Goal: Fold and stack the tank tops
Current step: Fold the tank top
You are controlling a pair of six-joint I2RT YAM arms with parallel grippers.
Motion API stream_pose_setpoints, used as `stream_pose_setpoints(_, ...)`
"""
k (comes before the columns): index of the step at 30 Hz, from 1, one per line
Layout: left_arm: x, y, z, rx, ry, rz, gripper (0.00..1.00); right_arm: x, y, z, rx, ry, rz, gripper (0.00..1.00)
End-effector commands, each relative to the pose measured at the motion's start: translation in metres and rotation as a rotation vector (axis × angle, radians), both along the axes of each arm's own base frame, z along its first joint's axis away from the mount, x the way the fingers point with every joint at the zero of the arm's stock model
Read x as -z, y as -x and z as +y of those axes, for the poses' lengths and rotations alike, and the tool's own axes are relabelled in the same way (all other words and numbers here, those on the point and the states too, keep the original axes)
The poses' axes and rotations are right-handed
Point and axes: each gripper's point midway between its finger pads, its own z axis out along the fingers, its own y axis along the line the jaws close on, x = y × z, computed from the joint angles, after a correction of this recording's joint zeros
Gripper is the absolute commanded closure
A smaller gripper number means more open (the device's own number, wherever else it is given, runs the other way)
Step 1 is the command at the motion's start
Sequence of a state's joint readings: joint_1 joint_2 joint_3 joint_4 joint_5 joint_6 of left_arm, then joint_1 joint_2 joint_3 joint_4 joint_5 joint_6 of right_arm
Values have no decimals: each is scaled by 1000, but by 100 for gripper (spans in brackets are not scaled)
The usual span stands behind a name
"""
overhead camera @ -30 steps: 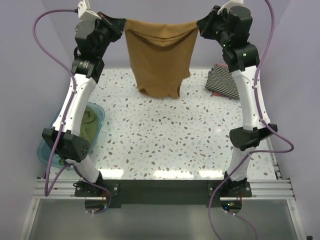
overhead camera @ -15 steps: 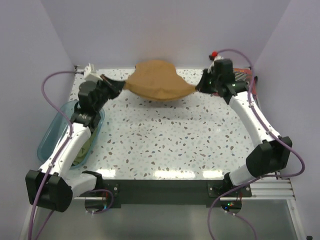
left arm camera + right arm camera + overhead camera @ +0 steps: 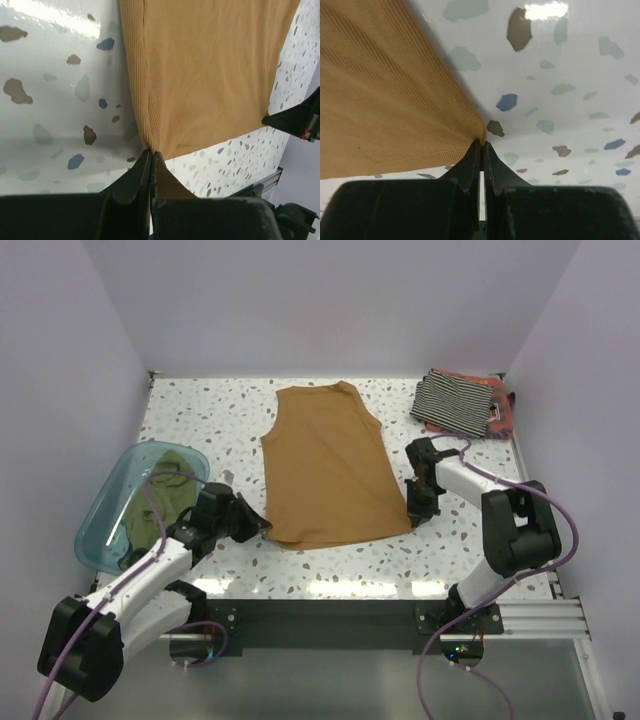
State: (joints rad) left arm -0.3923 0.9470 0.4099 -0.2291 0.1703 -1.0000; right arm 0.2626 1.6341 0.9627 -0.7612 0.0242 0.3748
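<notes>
**Dropped flat: tan-brown tank top (image 3: 328,468) now spread on table (image 3: 340,560), both arms low**

Half a second ago the top was stretched wide in the air between the two grippers near the far edge. Now it lies spread out mid-table, with neck and shoulder straps toward the far wall and hem toward the arm bases. Both arms have come down and pulled back toward the near side.

The left gripper (image 3: 262,525) is at the near-left hem corner and the right gripper (image 3: 412,516) is at the near-right hem corner.

In the left wrist view the fingertips (image 3: 142,170) are pressed together on the corner of the ribbed tan cloth. The cloth fans out from the pinch, with small creases running up from it. The right wrist view shows the same: fingers (image 3: 470,162) clamped tight on the hem corner, with the stitched hem line visible along the near edge. From above the cloth looks mostly smooth, with a slight ripple near the left hem corner.

The translucent teal tub (image 3: 100,525) sits at the table's left edge, just beside the left arm. The olive green tank top (image 3: 180,490) is crumpled inside it, and a purple cable crosses over the tub.

The black-and-white striped tank top (image 3: 455,403) is folded at the far right corner. It lies on the reddish tank top (image 3: 503,412), of which only the edges show. That pair is well apart from the tan-brown tank top.
</notes>
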Motion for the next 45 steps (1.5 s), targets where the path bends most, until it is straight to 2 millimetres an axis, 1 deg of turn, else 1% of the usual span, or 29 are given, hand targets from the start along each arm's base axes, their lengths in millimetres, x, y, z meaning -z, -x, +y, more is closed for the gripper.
stream_pose_setpoints(1, 17, 30, 0, 1, 24, 126, 100, -7, 21, -25, 23, 127, 64, 100)
stream_pose_setpoints(5, 24, 48, 3, 7, 30, 173, 100, -18, 27, -41, 73, 211, 51, 100)
stream_pose_setpoints(9, 33, 69, 6, 29, 30, 235, 100, -34, 27, -49, 96, 250, 45, 100)
stream_pose_setpoints(13, 29, 80, 0, 110, 59, 212, 100, -45, 33, -55, 113, 269, 41, 90)
stream_pose_setpoints(19, 22, 89, -5, 189, 76, 197, 76, -55, 41, -57, 143, 263, 8, 69)
stream_pose_setpoints(20, 19, 91, -5, 193, 77, 195, 67, -58, 41, -57, 147, 262, 3, 62)
stream_pose_setpoints(21, 13, 89, -5, 198, 80, 177, 63, -61, 40, -58, 152, 263, -3, 59)
stream_pose_setpoints(23, 7, 88, -3, 201, 65, 157, 57, -73, 38, -60, 174, 269, -40, 59)
stream_pose_setpoints(24, -5, 82, -4, 200, 60, 121, 56, -77, 37, -56, 179, 245, -60, 59)
stream_pose_setpoints(26, -12, 67, 4, 166, 1, 69, 56, -90, 29, -31, 184, 123, -147, 60)
stream_pose_setpoints(27, -30, 53, 5, 147, -15, 15, 56, -94, 27, -20, 179, 101, -179, 61)
stream_pose_setpoints(28, -31, 37, 13, 105, -84, -7, 59, -101, 24, 9, 131, 86, -233, 62)
stream_pose_setpoints(29, -36, 25, 16, 79, -118, -24, 59, -105, 23, 26, 104, 77, -251, 62)
stream_pose_setpoints(30, -59, 5, 16, 53, -134, -83, 59, -107, 24, 44, 74, 67, -266, 62)
stream_pose_setpoints(31, -53, -14, 24, 19, -222, -70, 60, -116, 28, 81, -9, 21, -315, 63)
stream_pose_setpoints(32, -60, -31, 27, -10, -261, -96, 60, -117, 28, 99, 5, -1, -341, 66)
stream_pose_setpoints(33, -83, -56, 28, -51, -283, -147, 60, -114, 31, 118, -19, -24, -351, 67)
stream_pose_setpoints(34, -69, -74, 32, -52, -361, -117, 62, -117, 39, 157, -79, -106, -395, 67)
stream_pose_setpoints(35, -90, -100, 29, -78, -372, -173, 62, -116, 44, 178, -75, -152, -407, 68)
stream_pose_setpoints(36, -86, -111, 33, -105, -413, -154, 62, -107, 47, 197, -98, -161, -407, 68)
stream_pose_setpoints(37, -65, -124, 36, -108, -470, -95, 64, -116, 57, 230, -148, -223, -440, 67)
stream_pose_setpoints(38, -62, -137, 37, -110, -480, -92, 65, -117, 60, 243, -154, -226, -457, 67)
stream_pose_setpoints(39, -71, -155, 35, -124, -481, -114, 66, -106, 66, 258, -191, -185, -479, 67)
stream_pose_setpoints(40, -66, -165, 37, -129, -498, -104, 66, -114, 66, 274, -194, -212, -505, 67)
stream_pose_setpoints(41, -49, -177, 34, -92, -517, -79, 68, -112, 68, 285, -201, -225, -512, 67)
stream_pose_setpoints(42, -56, -194, 30, -80, -514, -106, 69, -110, 70, 294, -207, -245, -516, 67)
stream_pose_setpoints(43, -37, -199, 31, -60, -557, -56, 70, -106, 75, 309, -212, -293, -525, 66)
stream_pose_setpoints(44, -46, -214, 27, -53, -556, -91, 70, -103, 79, 317, -219, -318, -524, 65)
stream_pose_setpoints(45, -44, -221, 23, -33, -561, -98, 70, -99, 83, 323, -226, -334, -521, 65)
